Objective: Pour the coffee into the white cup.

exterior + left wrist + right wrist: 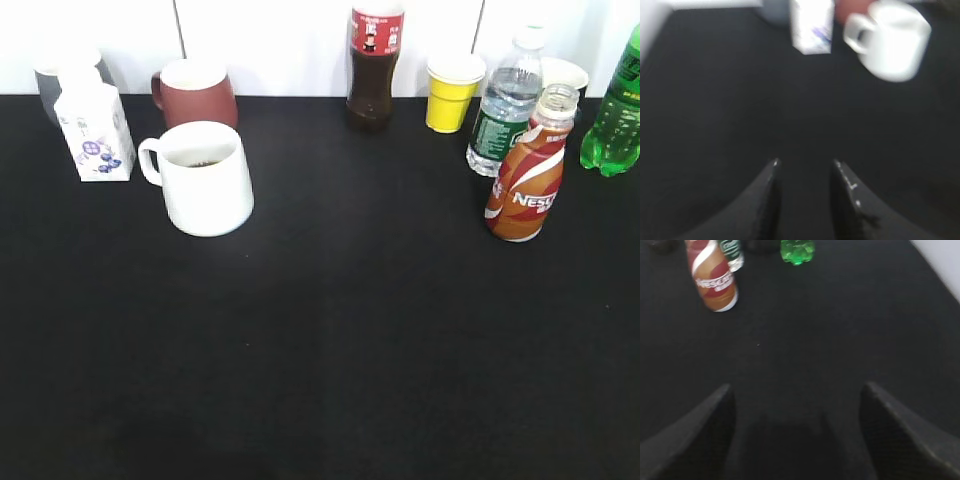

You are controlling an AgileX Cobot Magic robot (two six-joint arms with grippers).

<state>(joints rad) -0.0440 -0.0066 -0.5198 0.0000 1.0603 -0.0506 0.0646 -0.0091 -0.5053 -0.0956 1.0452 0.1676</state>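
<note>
Coffee bottle [527, 176] (Nescafe, orange-brown wrap, cap off) stands upright, long axis vertical, right side of black table [350, 350], just in front of a clear water bottle [505, 110]. White cup [203, 178] well apart on left, handle to its left, dark liquid visible inside. Right gripper [795, 440]: fingers wide apart, empty; bottle lies ahead and to its left. Left gripper [805, 200]: fingers slightly apart, empty, facing the cup. Judgement: right arm is nearer the bottle and should approach from the side.
</note>
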